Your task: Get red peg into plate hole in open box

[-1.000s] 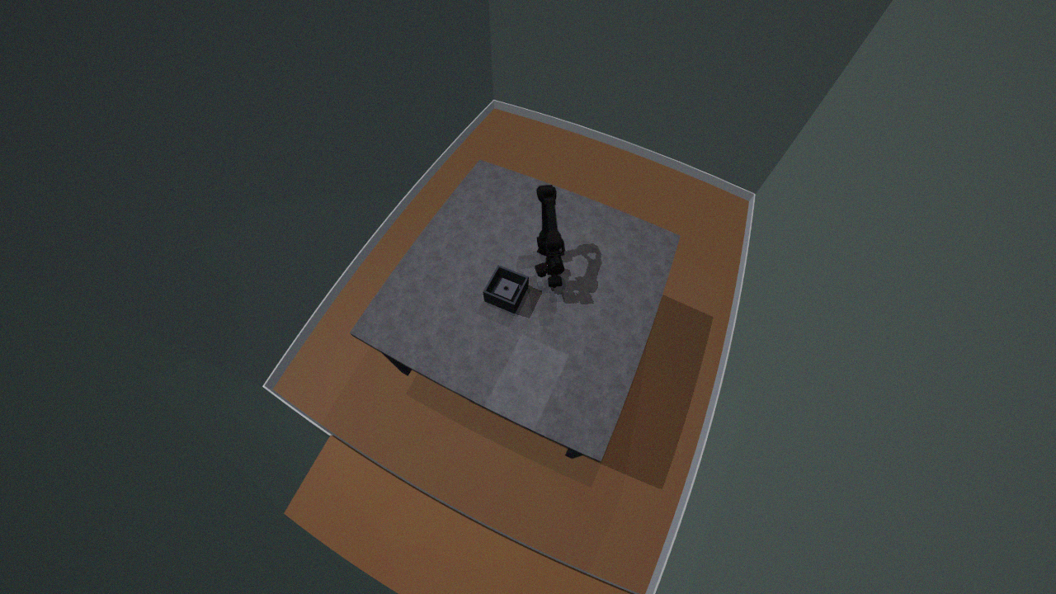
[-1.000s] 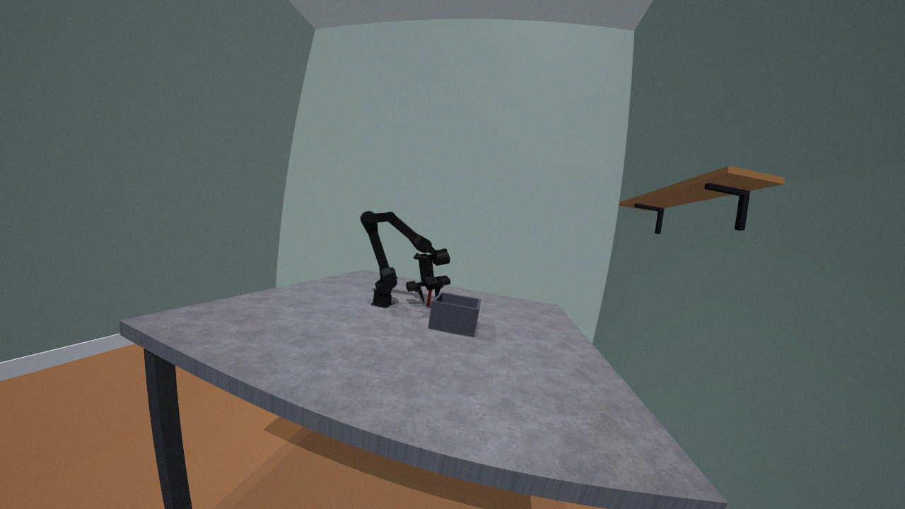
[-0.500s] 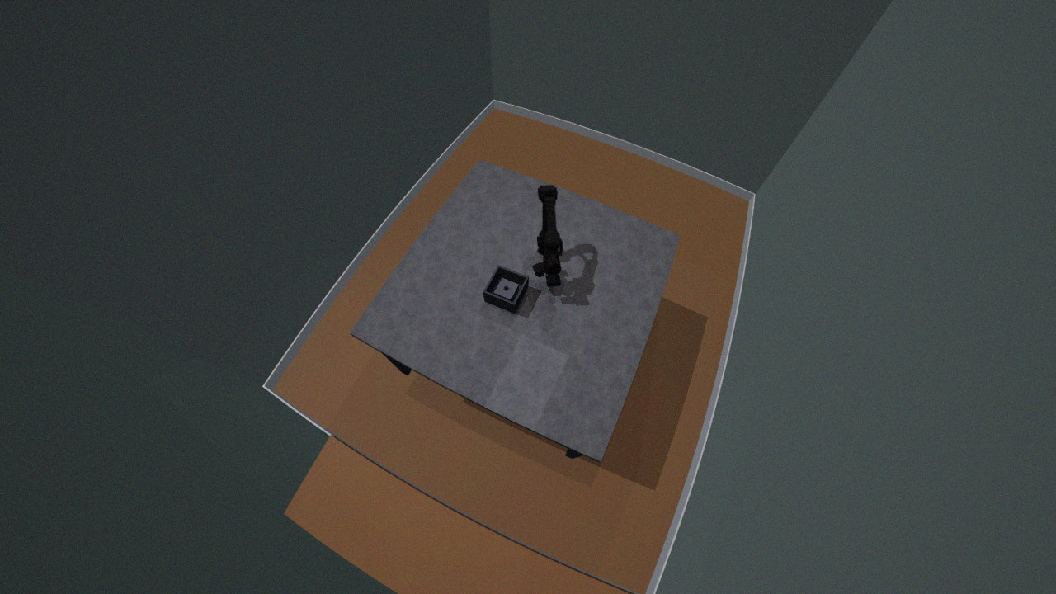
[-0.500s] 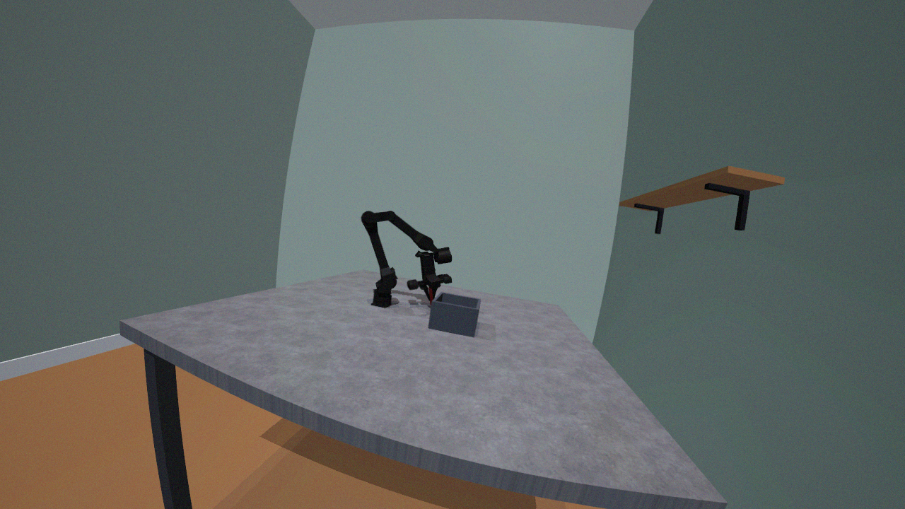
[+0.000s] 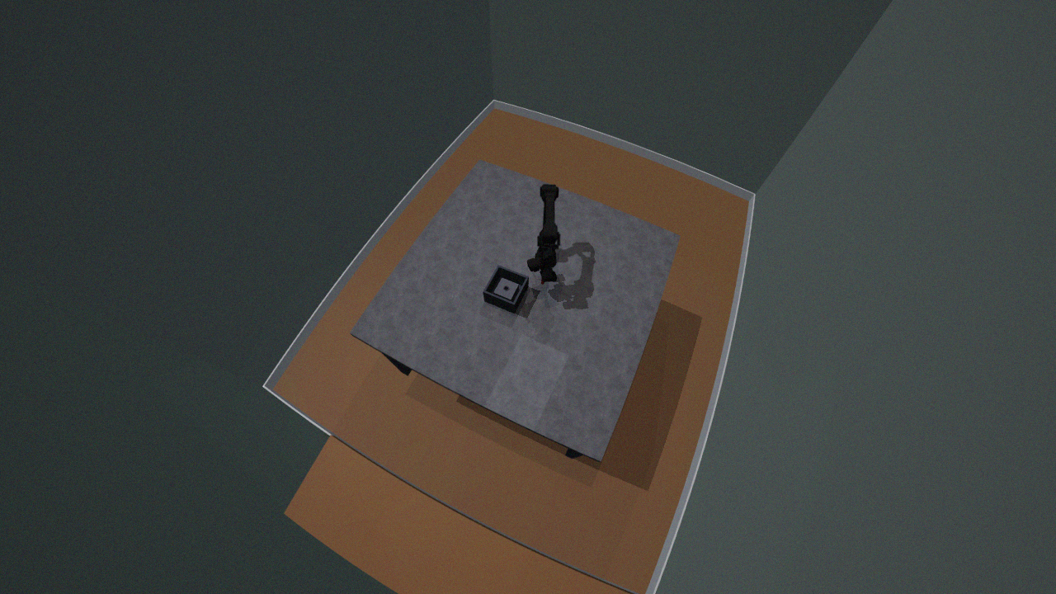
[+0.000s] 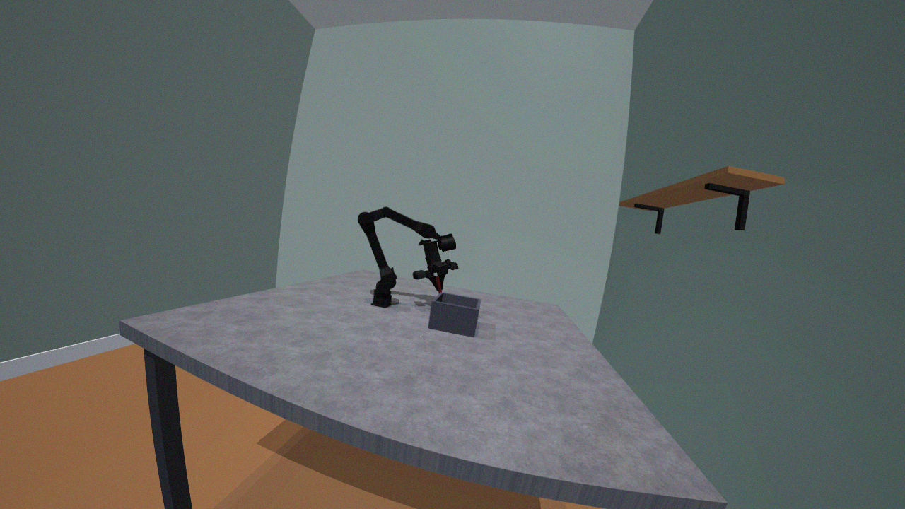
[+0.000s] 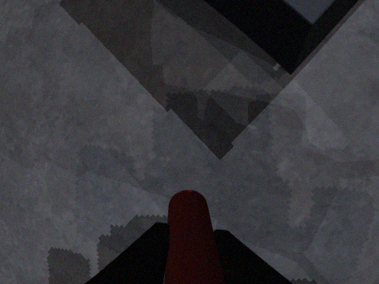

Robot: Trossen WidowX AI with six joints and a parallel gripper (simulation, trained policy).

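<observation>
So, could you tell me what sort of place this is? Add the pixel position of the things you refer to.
Probably a plain robotics test room: a small black arm [image 5: 549,221] [image 6: 404,221] on a grey table [image 5: 443,295] [image 6: 354,367], an open box [image 5: 493,299] [image 6: 453,318] beside it, and a wall shelf [image 6: 696,183].

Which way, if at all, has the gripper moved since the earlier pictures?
Yes: in the exterior view, the gripper has risen and shifted toward the open box.
</observation>
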